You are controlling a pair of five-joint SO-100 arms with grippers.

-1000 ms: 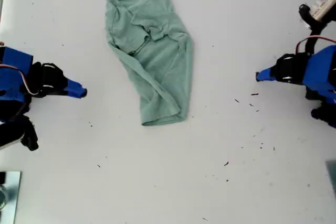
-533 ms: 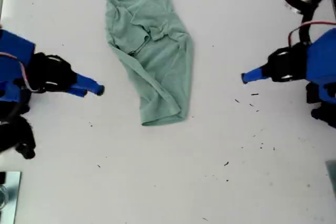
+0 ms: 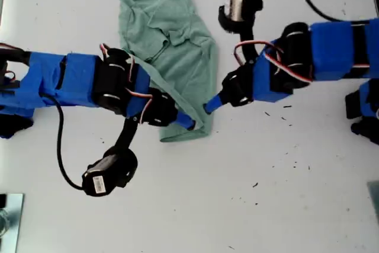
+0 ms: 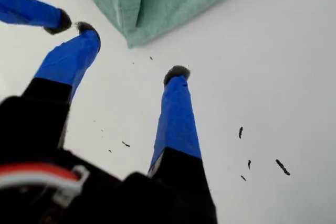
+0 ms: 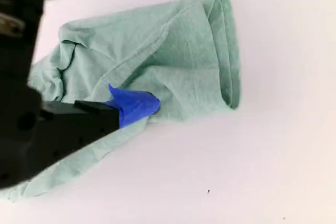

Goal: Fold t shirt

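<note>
Shirt [image 3: 172,45] lies lengthwise mid-counter [image 3: 266,205], hem towards both claws. My second claw [image 5: 153,41] is spread over the hem; my first claw [image 4: 132,50], also apart, sits just short of the corner.

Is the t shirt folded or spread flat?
Folded roughly lengthwise, still wrinkled: the t shirt lies as a narrow doubled strip on the table, hem edges layered in the second wrist view.

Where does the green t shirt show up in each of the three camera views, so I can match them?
Exterior view: the t shirt lies upper middle, running down to a hem between both arms.
First wrist view: only its hem corner shows, beyond my first gripper.
Second wrist view: it fills the middle, with my second gripper's finger over it.
Shared landmark: the folded hem corner.
</note>
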